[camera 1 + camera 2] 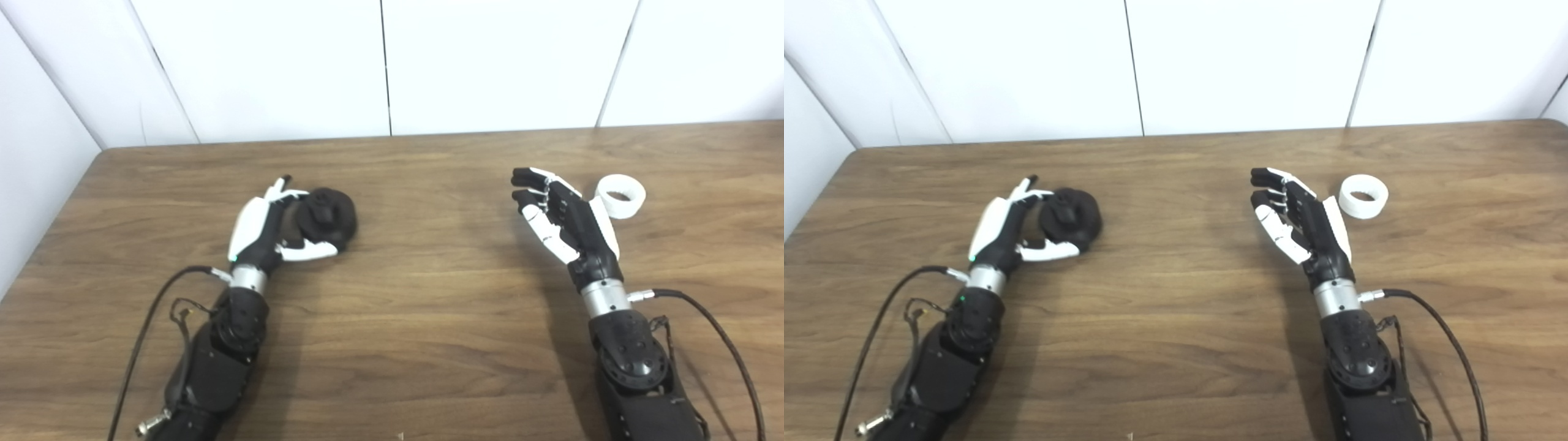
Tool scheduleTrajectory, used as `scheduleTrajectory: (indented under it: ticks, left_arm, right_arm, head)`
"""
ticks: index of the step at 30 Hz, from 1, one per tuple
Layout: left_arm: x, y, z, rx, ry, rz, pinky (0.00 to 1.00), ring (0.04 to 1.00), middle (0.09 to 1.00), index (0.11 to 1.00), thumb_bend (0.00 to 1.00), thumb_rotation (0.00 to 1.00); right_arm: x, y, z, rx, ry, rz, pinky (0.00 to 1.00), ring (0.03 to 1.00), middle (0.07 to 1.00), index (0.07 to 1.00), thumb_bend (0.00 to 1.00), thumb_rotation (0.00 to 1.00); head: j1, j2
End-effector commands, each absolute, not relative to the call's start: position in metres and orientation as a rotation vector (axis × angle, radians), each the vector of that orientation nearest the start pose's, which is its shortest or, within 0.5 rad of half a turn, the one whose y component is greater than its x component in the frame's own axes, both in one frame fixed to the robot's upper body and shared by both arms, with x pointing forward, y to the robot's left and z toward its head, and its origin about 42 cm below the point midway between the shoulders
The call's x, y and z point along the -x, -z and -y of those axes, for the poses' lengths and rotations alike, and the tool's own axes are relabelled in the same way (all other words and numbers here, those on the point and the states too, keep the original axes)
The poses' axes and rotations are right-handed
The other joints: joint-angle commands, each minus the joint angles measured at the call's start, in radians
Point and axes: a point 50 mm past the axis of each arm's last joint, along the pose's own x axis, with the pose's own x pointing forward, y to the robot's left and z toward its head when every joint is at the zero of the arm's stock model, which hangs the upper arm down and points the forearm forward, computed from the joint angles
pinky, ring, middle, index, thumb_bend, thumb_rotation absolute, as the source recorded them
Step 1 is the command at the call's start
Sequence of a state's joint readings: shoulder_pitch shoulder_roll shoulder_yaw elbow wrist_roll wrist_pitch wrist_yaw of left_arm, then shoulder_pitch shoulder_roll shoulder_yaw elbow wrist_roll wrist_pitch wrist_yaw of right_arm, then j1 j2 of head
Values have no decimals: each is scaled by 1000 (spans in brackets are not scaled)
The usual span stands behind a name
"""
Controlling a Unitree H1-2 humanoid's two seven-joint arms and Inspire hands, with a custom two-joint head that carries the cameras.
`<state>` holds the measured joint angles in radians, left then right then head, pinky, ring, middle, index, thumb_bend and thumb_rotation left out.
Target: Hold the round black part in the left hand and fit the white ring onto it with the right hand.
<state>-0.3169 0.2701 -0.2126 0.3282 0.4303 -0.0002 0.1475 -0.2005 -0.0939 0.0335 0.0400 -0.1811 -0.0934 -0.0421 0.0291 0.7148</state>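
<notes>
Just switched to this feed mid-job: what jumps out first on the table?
The left robot hand at the table's left is cupped around the round black part, fingers behind it and thumb in front. The right robot hand is open and holds nothing, palm turned inward. The white ring lies on the wooden table just beyond and to its right, untouched.

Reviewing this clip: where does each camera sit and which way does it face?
Left eye view: on the head, looking down at the wooden table; both forearms show, left robot hand around the round black part.
Right eye view: beside it, same aim; right robot hand open beside the white ring.
Shared: the whole scene, slightly offset.
</notes>
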Motion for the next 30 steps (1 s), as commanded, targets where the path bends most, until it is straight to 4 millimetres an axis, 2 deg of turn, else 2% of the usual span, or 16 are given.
scheduleTrajectory:
  ticks: [1,5,10,14,21,24,30]
  left_arm:
    - [-377,-117,-230,-738,158,100,993,1000,1000,667,936,317]
    - [-363,-120,-211,-742,237,126,1000,1000,1000,656,940,308]
    - [-351,-121,-198,-743,301,157,1000,1000,1000,651,935,291]
    - [-340,-115,-184,-766,366,180,1000,1000,1000,650,962,343]
    - [-324,-117,-160,-769,457,221,1000,1000,1000,648,978,388]
    - [-320,-116,-155,-764,477,230,1000,1000,1000,647,990,409]
    - [-314,-113,-147,-743,521,231,1000,1000,1000,642,983,386]
  right_arm:
    - [-356,-181,214,269,-35,360,664,727,768,763,394,635]
    - [-356,-183,215,265,-33,362,666,726,769,765,403,644]
    - [-356,-183,215,262,-32,365,665,723,767,765,404,646]
    - [-356,-183,215,260,-30,368,663,722,766,764,405,651]
    - [-354,-182,215,257,-27,366,666,723,769,766,399,641]
    - [-354,-182,214,260,-23,363,666,723,771,767,398,644]
    - [-352,-180,213,256,-24,364,661,724,764,762,389,638]
  head:
    - [1,1]
    - [1,3]
    - [2,3]
    - [-3,6]
    - [-5,7]
    - [-10,9]
    - [-30,10]
